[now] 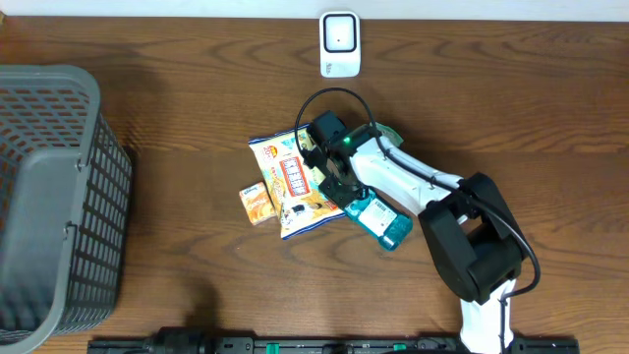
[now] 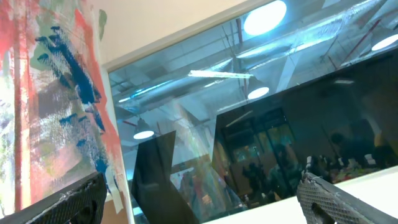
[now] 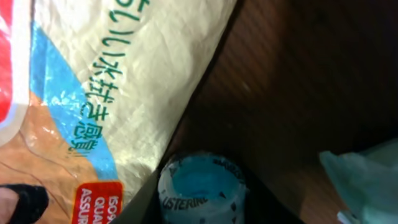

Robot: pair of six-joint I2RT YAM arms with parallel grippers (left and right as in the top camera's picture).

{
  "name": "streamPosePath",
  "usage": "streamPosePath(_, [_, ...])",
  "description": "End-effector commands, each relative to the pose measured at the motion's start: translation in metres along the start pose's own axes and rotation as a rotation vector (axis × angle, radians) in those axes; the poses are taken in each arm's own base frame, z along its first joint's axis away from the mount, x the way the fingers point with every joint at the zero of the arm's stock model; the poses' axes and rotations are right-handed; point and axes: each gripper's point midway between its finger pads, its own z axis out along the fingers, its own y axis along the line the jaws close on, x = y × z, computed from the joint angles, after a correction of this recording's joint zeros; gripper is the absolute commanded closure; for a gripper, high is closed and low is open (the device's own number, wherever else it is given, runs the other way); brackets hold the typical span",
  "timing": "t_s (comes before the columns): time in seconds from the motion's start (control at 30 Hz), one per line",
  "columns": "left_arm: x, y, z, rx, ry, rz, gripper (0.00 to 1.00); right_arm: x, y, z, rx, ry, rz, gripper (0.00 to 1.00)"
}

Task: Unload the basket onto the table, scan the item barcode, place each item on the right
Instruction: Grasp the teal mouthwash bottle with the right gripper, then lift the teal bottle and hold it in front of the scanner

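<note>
One bag [image 1: 288,179], one bottle [image 1: 383,224], one scanner [image 1: 340,44]; left end effector [image 2: 202,190] wide, right end effector [image 1: 339,180] closing.

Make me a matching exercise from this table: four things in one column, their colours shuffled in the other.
Things:
1. basket
2. scanner
3. box
4. bottle

Colours:
A. white
B. teal
C. grey
D. orange

Pairs: 1-C, 2-A, 3-D, 4-B
</note>
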Motion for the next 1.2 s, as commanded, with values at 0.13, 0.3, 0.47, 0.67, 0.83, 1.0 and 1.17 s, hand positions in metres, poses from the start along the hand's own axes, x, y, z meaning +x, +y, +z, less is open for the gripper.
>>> streamPosePath(0.13, [-0.002,0.003,-0.004,-0.017,0.002,0.014,0.02,-0.053,0.001,-0.050,-0.037,-0.124,0.083,0.82])
streamPosePath(0.3, [-0.001,0.002,-0.004,-0.016,0.004,0.014,0.02,-0.074,-0.003,-0.093,-0.033,-0.181,0.085,0.84])
streamPosePath(0.47, [0.000,0.002,-0.004,-0.014,0.009,0.013,0.02,-0.091,-0.010,-0.119,-0.004,-0.244,0.086,0.84])
streamPosePath(0.67, [0.001,0.002,-0.004,-0.013,0.012,0.013,0.02,-0.098,-0.035,-0.125,0.112,-0.286,0.256,0.91])
streamPosePath(0.83, [0.004,0.000,-0.004,-0.008,0.026,0.013,0.02,-0.097,-0.053,-0.127,0.166,-0.309,0.457,0.86])
streamPosePath(1.0, [0.005,0.000,-0.004,-0.007,0.029,0.013,0.02,-0.100,-0.060,-0.136,0.161,-0.339,0.547,0.89])
streamPosePath(1.17, [0.005,0.000,-0.004,-0.007,0.029,0.013,0.02,-0.112,-0.063,-0.161,0.156,-0.409,0.555,0.85])
